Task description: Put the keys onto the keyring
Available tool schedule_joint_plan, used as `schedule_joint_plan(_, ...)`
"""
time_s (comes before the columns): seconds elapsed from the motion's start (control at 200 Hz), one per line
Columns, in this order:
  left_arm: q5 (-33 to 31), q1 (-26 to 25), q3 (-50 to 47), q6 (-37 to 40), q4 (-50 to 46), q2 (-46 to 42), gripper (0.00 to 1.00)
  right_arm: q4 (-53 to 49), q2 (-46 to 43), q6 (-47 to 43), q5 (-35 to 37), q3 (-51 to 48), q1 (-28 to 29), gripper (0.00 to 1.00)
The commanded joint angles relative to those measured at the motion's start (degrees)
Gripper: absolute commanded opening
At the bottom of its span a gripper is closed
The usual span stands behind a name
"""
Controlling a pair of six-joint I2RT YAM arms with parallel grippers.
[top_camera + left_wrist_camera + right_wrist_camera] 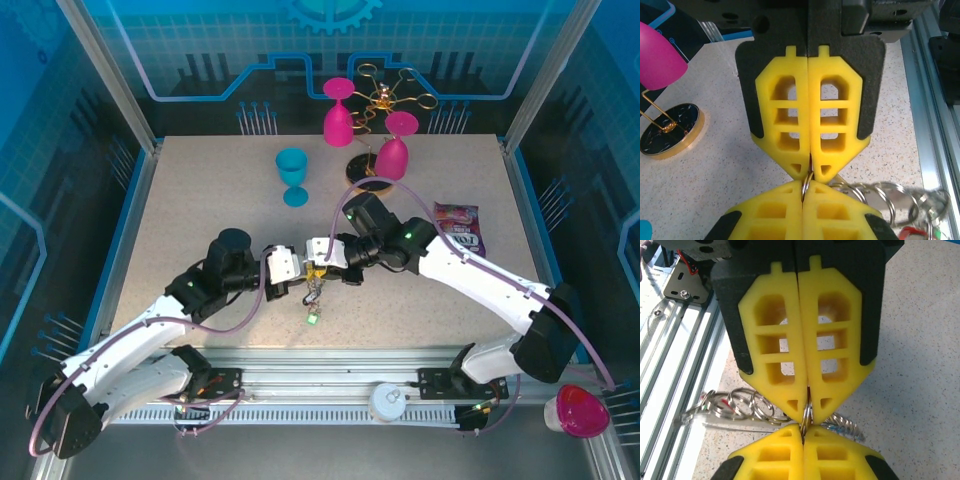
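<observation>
Showing left pincer (809,169) and right pincer (807,404) both clamped shut, tip to tip above the bench (200,200), each nipping one thin loop of the keyring (806,180), edge-on between them; the keys (313,317) hang just below, equally near either arm.

Speckled beige table (190,210); blue circuit-pattern walls (200,50) on 3 sides; aluminium rail (330,362) at near edge.
</observation>
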Motion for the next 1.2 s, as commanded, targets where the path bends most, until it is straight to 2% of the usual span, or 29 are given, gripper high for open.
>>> schedule_joint_plan(0.0,-0.2,-0.2,0.9,1.0,-0.1,0.2,0.0,2.6,-2.5,1.7,-3.3,0.7,1.1,0.0)
schedule_joint_plan(0.015,-0.1,-0.2,0.6,0.8,0.5,-0.1,0.0,3.4,-2.9,2.3,-3.7,0.1,0.7,0.01)
schedule_joint_plan(0.06,0.4,-0.2,-0.6,-0.1,2.8,-0.9,0.0,6.7,-4.7,5.1,-4.8,-2.3,-0.7,0.14)
schedule_joint_plan(0.14,1.4,-0.1,-3.3,-2.7,8.4,-2.1,0.0,13.0,-7.8,9.4,-8.3,-7.5,-3.1,0.31)
schedule_joint_plan(0.22,2.6,0.0,-5.8,-5.1,14.2,-2.9,0.0,18.0,-9.9,12.8,-11.8,-11.8,-4.9,0.35)
schedule_joint_plan(0.375,3.8,-0.1,-9.2,-8.3,21.7,-3.3,0.0,21.6,-10.5,15.3,-13.5,-16.0,-5.7,0.35)
schedule_joint_plan(0.806,5.8,-0.1,-10.3,-7.6,21.2,-5.1,0.0,23.5,-9.4,17.7,-8.0,-17.3,-6.7,0.31)
schedule_joint_plan(1.036,6.0,-0.1,-10.7,-8.0,22.5,-4.9,0.0,23.7,-9.6,16.5,-14.5,-17.8,-6.7,0.23)
schedule_joint_plan(1.191,5.9,-0.1,-10.4,-8.0,22.9,-4.8,0.0,24.1,-9.7,16.1,-16.9,-18.6,-6.7,0.12)
